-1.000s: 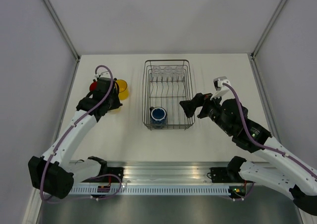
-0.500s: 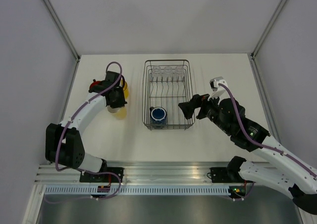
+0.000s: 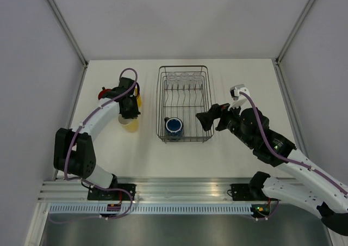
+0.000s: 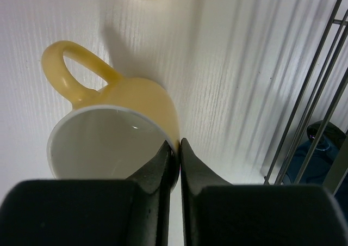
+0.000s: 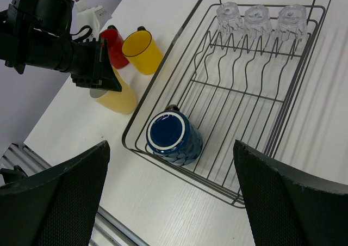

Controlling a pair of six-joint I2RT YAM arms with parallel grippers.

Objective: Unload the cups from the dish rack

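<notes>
Two mugs are partly hidden in the top view: the left arm lies across the orange-yellow mug (image 3: 136, 98) and covers most of the red mug (image 3: 101, 95). The right wrist view shows both whole, side by side on the table (image 3: 250, 72), left of the dish rack (image 3: 183, 67). The left wrist view cuts the orange-yellow mug to a sliver at its top edge, and the dark blue mug (image 5: 173, 137) is only a dim shape there behind rack wires.

Left gripper (image 4: 178, 148): jaws nearly together, pinching the rim of the pale cream-yellow mug (image 4: 141, 102), one finger inside the mouth, one outside. This mug is just left of the rack's near-left corner, nearer than the other two. Whether its base sits flat cannot be told.

Right gripper (image 3: 210, 117): jaws spread wide, holding nothing, hanging just right of the rack's near end.

Count: seven cups. Mugs, four: three out on the table, one (dark blue) in the rack's near-left corner, upside down, base showing. Glass tumblers (image 5: 255, 17), three: in a row at the rack's far end; clear glass, which way up is hard to read
</notes>
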